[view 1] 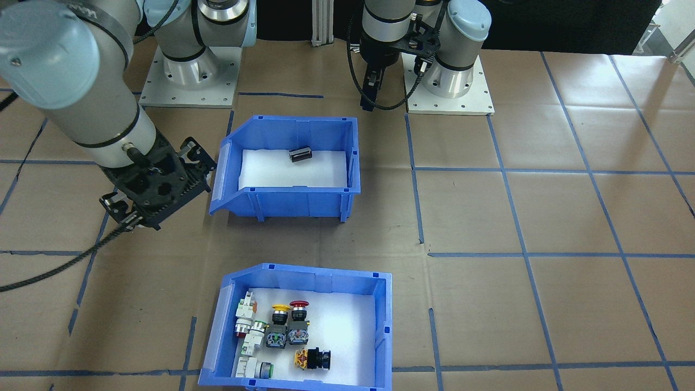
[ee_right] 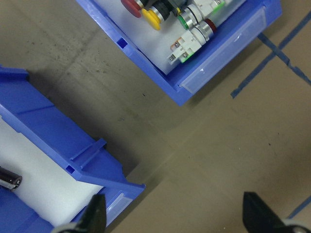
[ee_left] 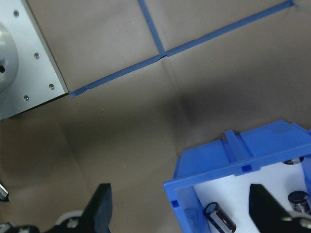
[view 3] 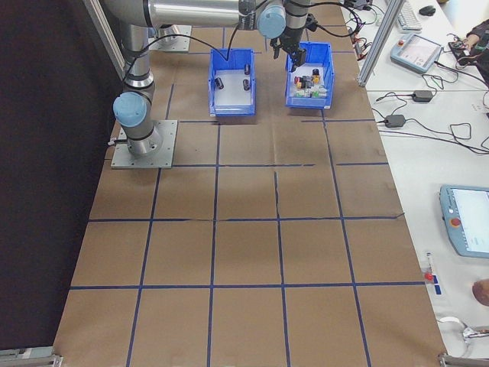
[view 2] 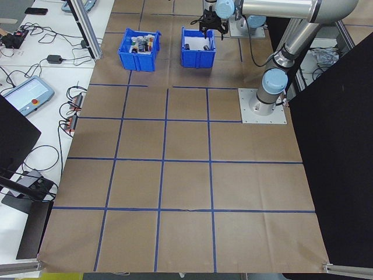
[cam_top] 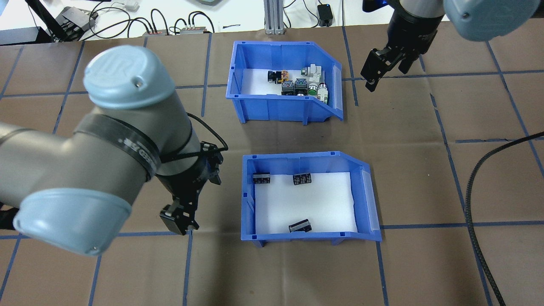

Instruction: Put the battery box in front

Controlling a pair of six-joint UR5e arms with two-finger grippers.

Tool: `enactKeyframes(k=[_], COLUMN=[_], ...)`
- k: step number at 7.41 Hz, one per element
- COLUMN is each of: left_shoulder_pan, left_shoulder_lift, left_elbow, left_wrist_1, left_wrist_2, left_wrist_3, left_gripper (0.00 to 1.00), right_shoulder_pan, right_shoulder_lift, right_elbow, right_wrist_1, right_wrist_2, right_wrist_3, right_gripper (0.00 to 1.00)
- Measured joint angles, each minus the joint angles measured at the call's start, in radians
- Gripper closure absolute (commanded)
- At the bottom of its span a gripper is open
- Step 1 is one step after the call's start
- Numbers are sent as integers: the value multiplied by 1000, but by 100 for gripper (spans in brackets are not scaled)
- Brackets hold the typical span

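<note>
Two blue plastic bins: our wide-open left gripper (cam_top: 180, 219) at nine o'clock of the foam-lined battery box (cam_top: 307, 233), right gripper (cam_top: 379, 68) also spread, empty

One camera looks down over the robot's shoulders, another faces it from across the tabletop (cam_top: 425, 170); both take in the battery box (cam_top: 306, 238) and the switch bin (cam_top: 280, 110) (mirrored between them). Two end cameras sit far back. Each wrist camera hangs close above a bin corner.
</note>
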Motion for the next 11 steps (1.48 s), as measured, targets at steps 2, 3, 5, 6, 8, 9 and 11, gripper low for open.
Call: enactKeyframes(k=[2, 3, 5, 6, 8, 9, 11], left_shoulder_pan=[-45, -59, -100, -126, -164, -171, -177], left_shoulder_lift=[-3, -4, -30, -68, -137, -153, -174], left_elbow=[-104, -152, -196, -200, -202, -203, -205], left_wrist_1=[180, 277, 394, 460, 568, 586, 595], left_wrist_2=[-85, -103, -111, -111, -109, -110, -111], left_wrist_3=[-148, -202, -289, -330, -376, -390, -406], left_gripper=[1, 1, 1, 1, 1, 1, 1], right_shoulder_pan=[93, 141, 236, 271, 296, 298, 299], right_shoulder_lift=[107, 166, 271, 304, 334, 347, 351], right_elbow=[-102, -165, -264, -280, -268, -243, -163], right_wrist_1=[-14, -24, -55, -61, -69, -93, -197], right_wrist_2=[-5, -7, -9, -9, -8, -9, -11], right_wrist_3=[-108, -141, -175, -222, -320, -338, -344], right_gripper=[0, 0, 0, 0, 0, 0, 0])
